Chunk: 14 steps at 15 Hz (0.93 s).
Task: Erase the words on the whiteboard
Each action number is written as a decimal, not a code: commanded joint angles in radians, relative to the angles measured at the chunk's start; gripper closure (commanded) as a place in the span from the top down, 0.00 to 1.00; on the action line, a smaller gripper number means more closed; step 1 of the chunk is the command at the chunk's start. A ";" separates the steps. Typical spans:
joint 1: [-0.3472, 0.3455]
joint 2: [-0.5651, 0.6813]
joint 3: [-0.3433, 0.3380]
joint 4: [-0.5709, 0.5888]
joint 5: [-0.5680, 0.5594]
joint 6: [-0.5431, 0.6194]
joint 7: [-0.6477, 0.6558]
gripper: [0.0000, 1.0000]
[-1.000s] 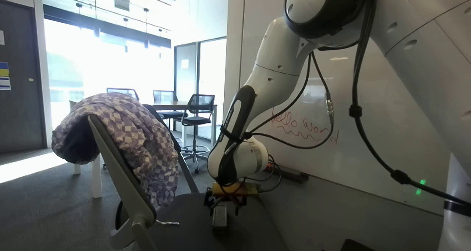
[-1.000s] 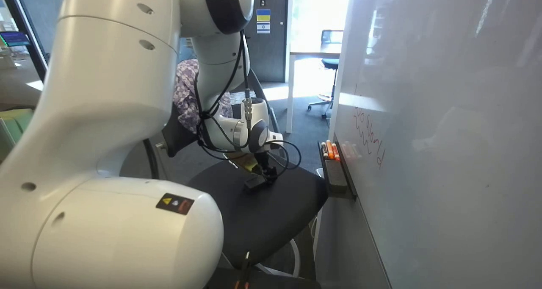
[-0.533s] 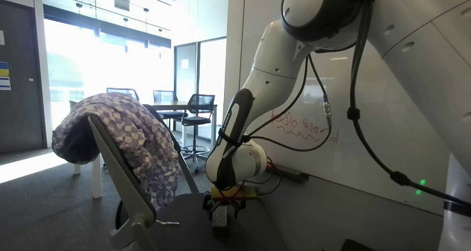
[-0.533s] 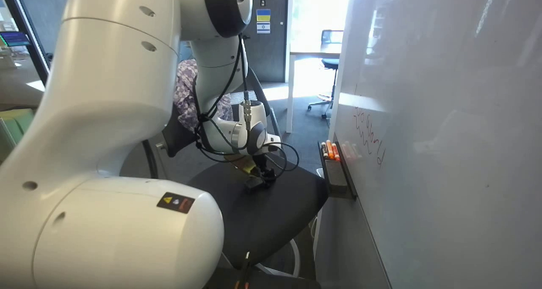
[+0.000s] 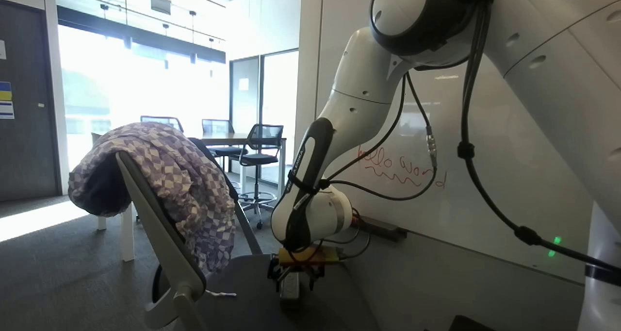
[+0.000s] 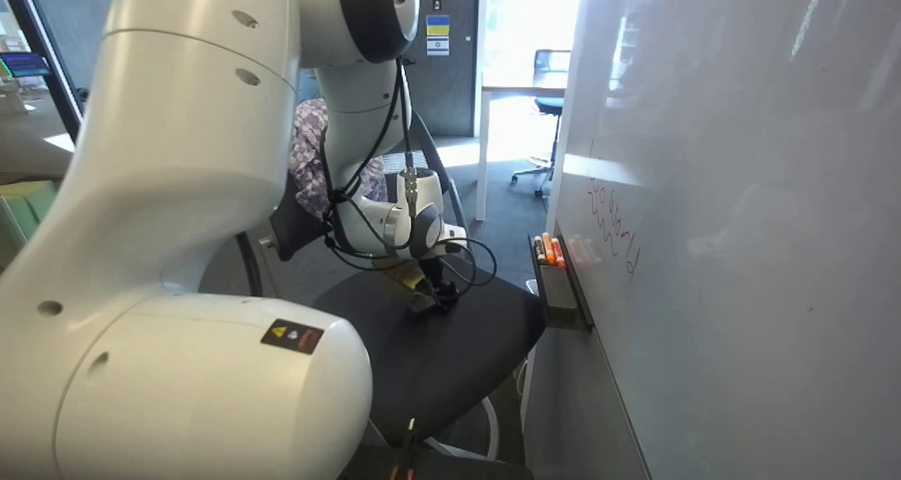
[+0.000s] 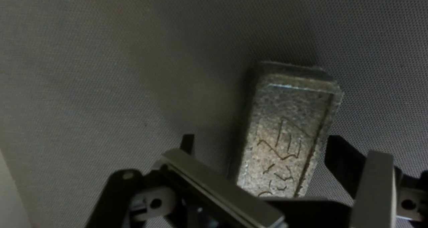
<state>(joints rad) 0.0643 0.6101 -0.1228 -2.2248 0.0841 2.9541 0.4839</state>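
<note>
The words [image 5: 383, 163], thin red handwriting with a wavy line below, are on the whiteboard [image 5: 514, 185]; both exterior views show them, partly behind arm cables in one of these. A grey felt eraser [image 7: 287, 137] with dark scribbles lies on the dark chair seat [image 6: 450, 367]. My gripper [image 5: 295, 285] points down over it, open, one finger on each side. In the wrist view a gap separates the left finger from the eraser, while the right finger stands close to its edge; contact there cannot be told. The eraser's near end is hidden by the gripper.
A tray [image 6: 583, 311] on the whiteboard's lower edge holds several markers [image 6: 552, 250] and a dark block [image 6: 558, 290]. Checkered cloth [image 5: 165, 175] hangs over the chair's backrest beside the arm. Loose cables [image 5: 412, 195] loop from the arm in front of the board.
Over the first half second my gripper sank slightly around the eraser, and the arm shifted a little with it. Since then it has stayed almost still. The fingers remained open throughout.
</note>
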 commanded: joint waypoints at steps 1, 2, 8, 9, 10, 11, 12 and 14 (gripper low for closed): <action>0.057 0.012 -0.030 -0.003 0.023 0.014 -0.022 1.00; 0.073 0.011 -0.037 -0.008 0.022 0.020 -0.014 1.00; 0.237 0.015 -0.161 -0.037 -0.006 0.078 0.023 0.51; 0.263 0.015 -0.181 -0.041 -0.005 0.086 0.029 0.45; 0.294 0.015 -0.205 -0.048 -0.005 0.091 0.036 0.37; 0.334 0.015 -0.239 -0.057 -0.006 0.100 0.049 0.33; 0.381 0.006 -0.275 -0.076 -0.011 0.106 0.059 0.33; 0.471 -0.017 -0.343 -0.122 -0.020 0.118 0.069 0.33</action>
<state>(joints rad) 0.4018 0.6248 -0.3620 -2.2774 0.0846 3.0239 0.5112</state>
